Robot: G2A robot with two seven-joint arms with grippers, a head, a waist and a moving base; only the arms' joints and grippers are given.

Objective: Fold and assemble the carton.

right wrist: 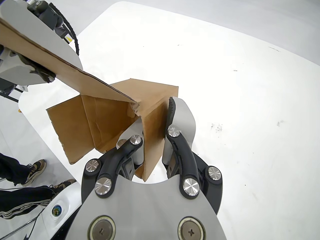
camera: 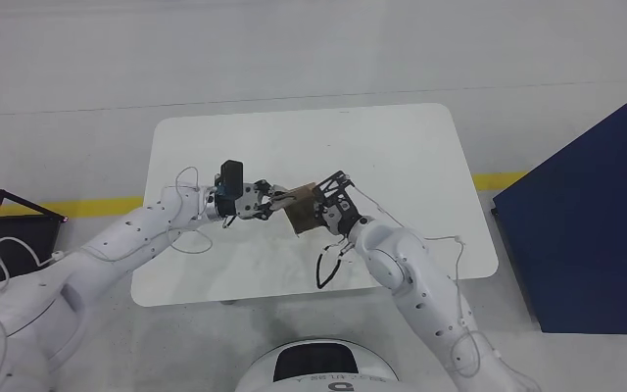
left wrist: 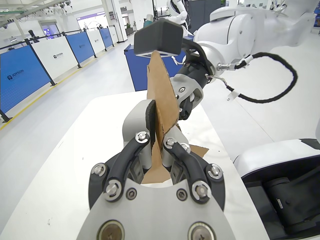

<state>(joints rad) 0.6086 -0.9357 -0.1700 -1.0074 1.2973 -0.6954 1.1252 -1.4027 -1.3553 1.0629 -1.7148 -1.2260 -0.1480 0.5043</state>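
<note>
Carton (camera: 302,209) aloft, left tool (left wrist: 157,123) and right tool (right wrist: 153,118) each pinching a panel; fold slowly, grips firm.

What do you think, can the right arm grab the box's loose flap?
Probably not yet: the right gripper is shut on another wall of the carton; nothing else blocks the loose flap.

You have one cardboard carton (camera: 302,208) in the work area. You have one white table (camera: 411,157). You have two grippers: one left gripper (camera: 272,197) and one right gripper (camera: 321,212). Count one dark blue cabinet (camera: 578,225) too.
</note>
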